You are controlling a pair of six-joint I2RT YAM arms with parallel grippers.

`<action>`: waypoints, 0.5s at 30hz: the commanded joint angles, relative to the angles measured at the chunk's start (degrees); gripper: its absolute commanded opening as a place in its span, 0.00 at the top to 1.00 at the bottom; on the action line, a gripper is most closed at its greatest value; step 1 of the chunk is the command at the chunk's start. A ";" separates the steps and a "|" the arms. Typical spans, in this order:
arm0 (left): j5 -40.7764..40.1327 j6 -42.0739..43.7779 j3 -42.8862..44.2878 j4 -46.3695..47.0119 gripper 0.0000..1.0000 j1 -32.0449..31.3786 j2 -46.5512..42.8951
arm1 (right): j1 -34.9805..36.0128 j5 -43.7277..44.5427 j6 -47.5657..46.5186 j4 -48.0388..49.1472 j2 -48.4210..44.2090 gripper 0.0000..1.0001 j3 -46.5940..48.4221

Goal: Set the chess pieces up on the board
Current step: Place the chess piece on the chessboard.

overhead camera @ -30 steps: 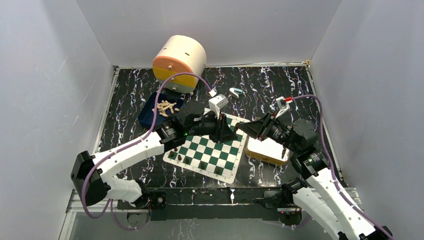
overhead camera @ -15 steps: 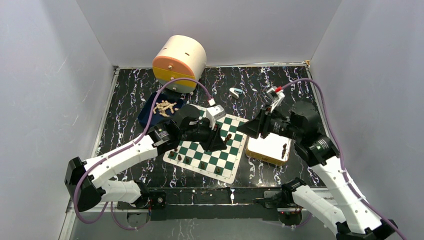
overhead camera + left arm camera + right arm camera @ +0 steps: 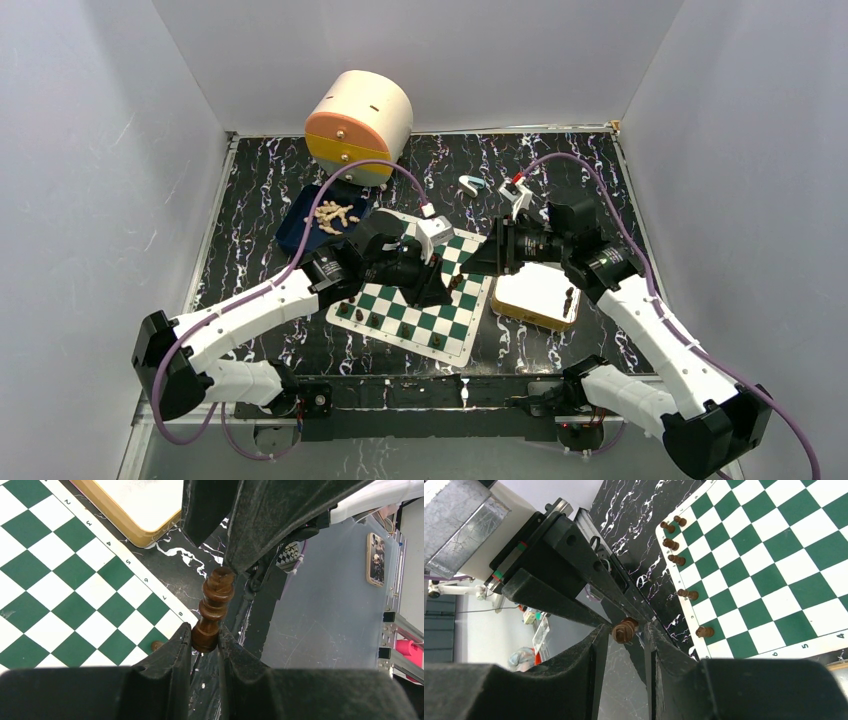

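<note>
Left claw [image 3: 205, 631] pinching dark piece [image 3: 215, 602] by base; right claw [image 3: 625, 628] spread round its top, contact unclear, hidden from above.

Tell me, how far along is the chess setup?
Done: a few dark pieces sit along one edge of the board. In hand: the left gripper pinches a taller dark piece by its base, its top between the right gripper's fingers. Still to do: the pale pieces, heaped in the blue tray.

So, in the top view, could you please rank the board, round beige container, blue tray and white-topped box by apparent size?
1. board
2. round beige container
3. blue tray and white-topped box: look about alike, unranked.
</note>
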 commanded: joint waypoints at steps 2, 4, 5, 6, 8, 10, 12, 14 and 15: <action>1.33 0.84 0.15 -0.25 1.00 0.17 0.36 | 0.66 -4.90 0.54 2.13 0.48 0.59 1.83; 1.26 0.69 0.34 -0.20 1.00 0.17 0.56 | 0.87 -5.33 1.25 2.74 0.34 0.59 0.94; 1.33 0.47 0.52 -0.25 1.00 0.17 0.63 | 1.06 -5.35 1.49 2.78 0.34 0.59 0.72; 1.55 0.29 0.57 -0.25 1.00 0.17 0.65 | 1.24 -5.53 1.67 2.71 0.49 0.58 0.50; 1.52 -0.05 0.60 -0.18 1.00 0.12 0.46 | 1.60 -5.84 2.19 2.87 0.83 0.58 -0.05; 1.21 -0.21 0.23 -0.17 1.00 0.16 0.03 | 2.52 -6.10 1.97 2.21 1.46 0.57 -0.14; 1.04 -0.22 -0.17 -0.06 1.00 0.15 -0.34 | 3.77 -4.47 1.08 0.91 2.10 0.55 -0.15; 1.14 -0.14 -0.13 -0.02 1.00 0.16 -0.67 | 4.73 -2.70 0.98 0.76 2.52 0.55 -0.45; 1.06 -0.08 -0.16 0.00 1.00 0.14 -0.81 | 5.07 -2.33 1.00 0.76 3.01 0.55 -0.42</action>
